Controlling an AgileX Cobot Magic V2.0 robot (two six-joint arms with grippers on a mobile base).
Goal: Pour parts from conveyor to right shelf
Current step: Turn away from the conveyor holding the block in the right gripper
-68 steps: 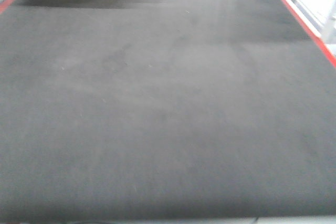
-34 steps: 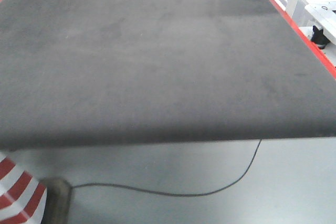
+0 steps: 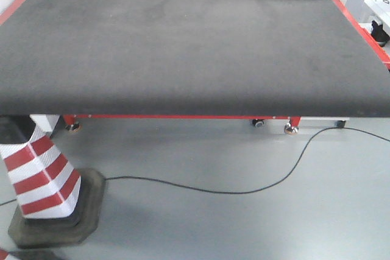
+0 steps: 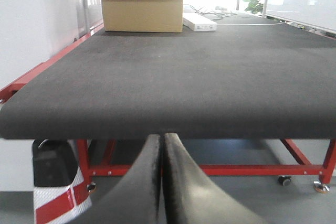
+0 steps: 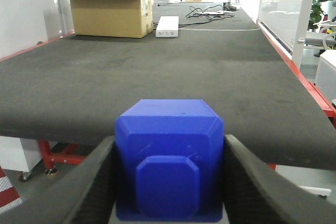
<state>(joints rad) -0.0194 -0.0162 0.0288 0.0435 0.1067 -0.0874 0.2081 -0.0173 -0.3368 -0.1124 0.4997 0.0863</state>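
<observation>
The right end effector (image 5: 169, 184) is clenched on the blue part (image 5: 169, 140), one finger on each side wall, with the raised knob facing the wrist camera. I judge this side grip is for carrying the part safely. The part is off the conveyor (image 5: 157, 77), in the air just before its near end. The left end effector (image 4: 161, 179) is pressed closed on nothing, kept out of the way. The right shelf is not in view. A striped cone (image 3: 42, 178) and a cable (image 3: 244, 189) are on the floor nearby.
</observation>
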